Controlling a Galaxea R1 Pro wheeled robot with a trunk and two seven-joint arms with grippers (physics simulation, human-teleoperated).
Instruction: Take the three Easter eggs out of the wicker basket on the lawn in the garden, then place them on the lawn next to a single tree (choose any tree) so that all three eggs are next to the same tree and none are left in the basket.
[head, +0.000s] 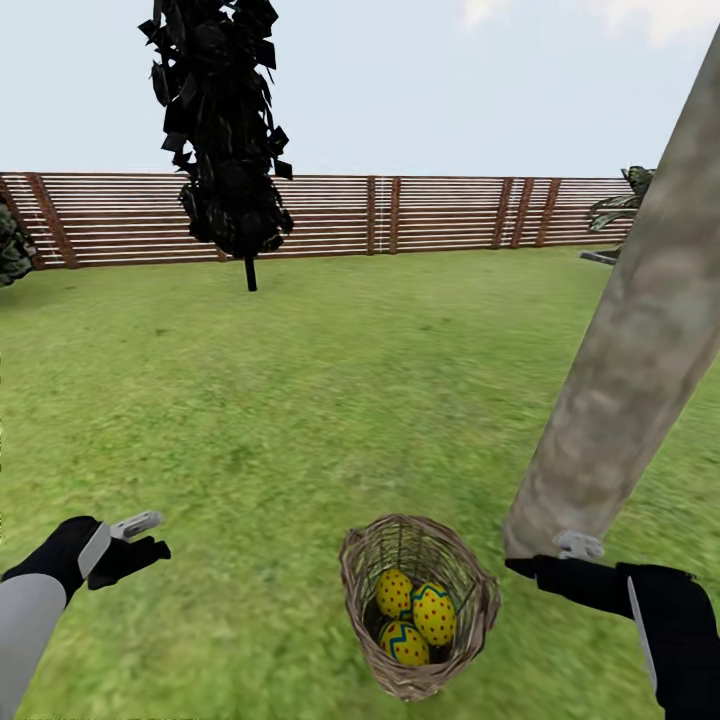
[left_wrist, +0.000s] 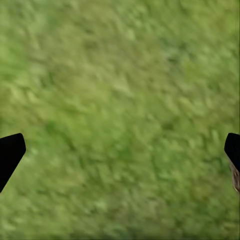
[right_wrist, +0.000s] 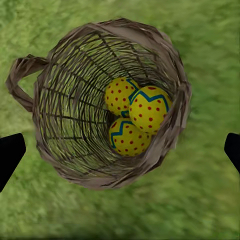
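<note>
1. Nearest the head camera, the right gripper (head: 535, 567) hangs low at the right, just beside the base of the tree (head: 630, 360) and close to the basket (head: 418, 602).
2. Right jaws: open. In the right wrist view the two dark fingertips (right_wrist: 11, 155) sit wide apart at opposite edges, with the basket (right_wrist: 60, 95) between them and below.
3. Left gripper (head: 150, 540) hovers over bare lawn (head: 300, 400) at the lower left, well apart from the basket.
4. Left jaws: open. In the left wrist view the fingertips (left_wrist: 10, 152) stand wide apart with only grass (left_wrist: 120, 110) between them.
5. Basket: brown wicker, standing on the lawn just beside the tree trunk, tilted slightly. One loop handle (right_wrist: 20, 80) is visible on its side.
6. Eggs (head: 415, 608): all three lie at the bottom of the basket, touching one another. Each is yellow with red dots and a blue zigzag band. From the right wrist view, one egg (right_wrist: 149, 109) rests partly on top of the other two.
7. Tree: thick, pale mottled trunk, leaning across the right side of the head view.
8. Background: a slatted wooden fence (head: 440, 212) bounds the lawn; a thin-trunked dark tree (head: 225, 130) stands before it.
</note>
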